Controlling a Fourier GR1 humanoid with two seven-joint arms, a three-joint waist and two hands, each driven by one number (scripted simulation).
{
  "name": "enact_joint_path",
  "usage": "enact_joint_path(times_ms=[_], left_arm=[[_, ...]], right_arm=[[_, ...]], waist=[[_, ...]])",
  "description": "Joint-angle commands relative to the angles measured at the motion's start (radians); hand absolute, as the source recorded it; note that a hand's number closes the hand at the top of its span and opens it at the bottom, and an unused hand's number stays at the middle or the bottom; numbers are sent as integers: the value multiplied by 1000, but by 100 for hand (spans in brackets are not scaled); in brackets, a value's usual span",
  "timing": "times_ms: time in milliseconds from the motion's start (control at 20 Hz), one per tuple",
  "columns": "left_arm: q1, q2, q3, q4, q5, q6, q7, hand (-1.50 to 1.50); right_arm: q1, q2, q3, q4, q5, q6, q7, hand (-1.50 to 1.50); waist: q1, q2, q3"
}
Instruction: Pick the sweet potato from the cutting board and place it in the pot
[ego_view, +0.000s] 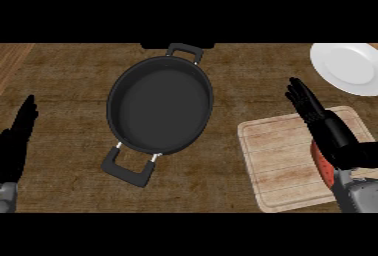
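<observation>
A robot's right hand (325, 125) hangs over a wooden cutting board (277, 160) at the right of a kitchen table (66, 150), fingers straight and together and pointing away, holding nothing. Under its wrist and palm lies the sweet potato (322, 165); only a reddish-orange sliver shows along the hand's left side, near the board's middle. Whether the palm touches it cannot be told from this angle.

The left hand (18, 137) rests at the view's left edge, fingers straight, well apart from everything. A black oval pot (160, 102) with two handles stands in the middle of the table, nothing in it, between the two hands. A white plate (348, 67) sits beyond the board, at the top right corner.

The sweet potato is likely a stiff, dense root of moderate weight for its size: it should not give under the fingers and is hardly fragile, but its rounded, tapering body could roll on the flat board or slip if pinched near an end. The safest hold looks to be across its thick middle, thumb on one flank and fingers on the other, curled well round it. Most of it is hidden, so its length and which way it lies remain uncertain. The pick appears not yet made, and the carry leftward to the pot is still ahead.
</observation>
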Motion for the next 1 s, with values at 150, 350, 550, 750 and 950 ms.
enact_joint_path(times_ms=[150,350,550,750,950], left_arm=[[-43,15,11,36,-45,-4,114,0],[30,-21,12,91,11,-16,158,0],[-3,-23,2,67,21,-28,234,0],[-33,-74,-26,95,-13,-6,262,0],[-18,-62,2,98,-5,-34,216,0]], right_arm=[[27,-24,-78,-67,15,-96,175,150],[14,-184,-220,11,320,-360,166,150],[137,15,-108,-44,526,-634,90,-150],[251,3,-20,-264,705,-669,245,-150],[300,-154,-66,-402,710,-435,498,-150]], waist=[[-28,-8,-28],[-91,-10,-36],[-43,-9,-27],[-37,-11,-29],[-30,-10,-30]])
